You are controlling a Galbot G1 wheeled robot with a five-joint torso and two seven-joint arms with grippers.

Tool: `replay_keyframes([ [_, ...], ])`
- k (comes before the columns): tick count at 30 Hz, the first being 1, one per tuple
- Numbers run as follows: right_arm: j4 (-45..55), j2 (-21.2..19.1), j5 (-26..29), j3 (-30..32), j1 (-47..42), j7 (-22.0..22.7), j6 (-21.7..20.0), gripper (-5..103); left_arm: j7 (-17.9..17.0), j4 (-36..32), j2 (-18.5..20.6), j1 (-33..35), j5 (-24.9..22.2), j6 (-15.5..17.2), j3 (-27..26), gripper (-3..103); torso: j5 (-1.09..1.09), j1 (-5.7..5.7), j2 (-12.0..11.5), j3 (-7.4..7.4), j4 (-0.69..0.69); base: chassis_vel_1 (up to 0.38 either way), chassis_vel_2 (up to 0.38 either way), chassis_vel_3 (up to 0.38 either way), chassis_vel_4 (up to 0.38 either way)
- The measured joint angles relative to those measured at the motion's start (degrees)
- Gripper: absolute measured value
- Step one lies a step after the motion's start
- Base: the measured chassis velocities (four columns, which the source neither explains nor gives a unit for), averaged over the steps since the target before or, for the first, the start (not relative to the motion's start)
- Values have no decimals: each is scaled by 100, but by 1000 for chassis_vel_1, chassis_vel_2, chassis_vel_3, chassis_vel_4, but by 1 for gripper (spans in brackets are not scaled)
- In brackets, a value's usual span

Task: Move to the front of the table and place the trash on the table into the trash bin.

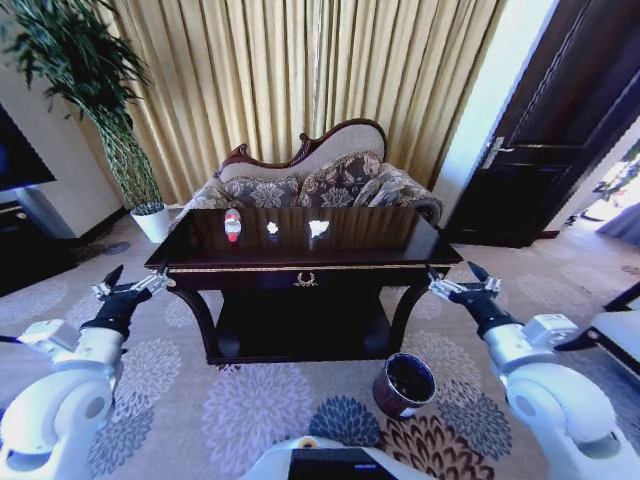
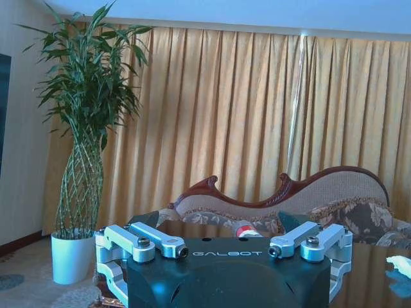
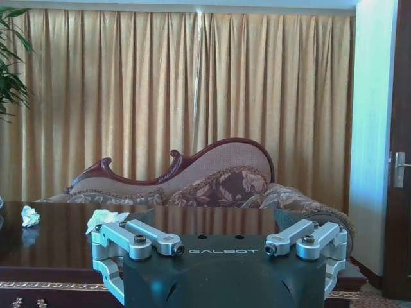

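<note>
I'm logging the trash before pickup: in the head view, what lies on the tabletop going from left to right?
Plastic bottle → small paper wad → larger paper wad, all on the table.

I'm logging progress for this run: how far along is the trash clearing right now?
Done: the robot faces the table front. In hand: nothing; the left gripper and right gripper are open, one near each front corner. Left: the bottle and two paper wads lie on the tabletop, and the trash bin stands on the carpet by the right front leg; what's inside it is too dark to tell.
</note>
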Motion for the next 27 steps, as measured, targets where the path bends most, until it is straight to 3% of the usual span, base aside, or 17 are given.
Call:
replay_keyframes([
  [27, 63, -62, -16, -160, -111, -186, 47, 100, 107, -57, -33, 40, 36, -180, 15, 100, 0, -1, 0, 0, 0, -24, 25, 23, -22],
])
